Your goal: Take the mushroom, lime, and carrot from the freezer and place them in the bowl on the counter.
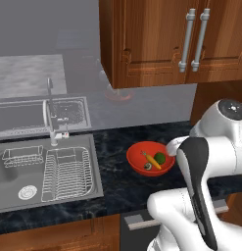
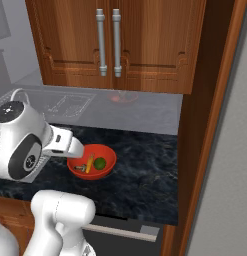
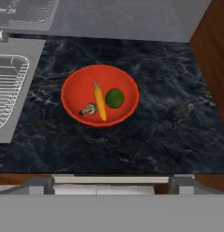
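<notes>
Left base view: the bowl sits on the dark counter, right of the steel sink, holding the carrot, lime and mushroom; the arm's white body covers its right rim.

Right base view: the same bowl lies just past the arm, carrot left of the lime.

Hand view: the gripper hangs above the bowl with its jaws spread wide, holding nothing. Inside lie the carrot, the lime beside it and the mushroom
</notes>
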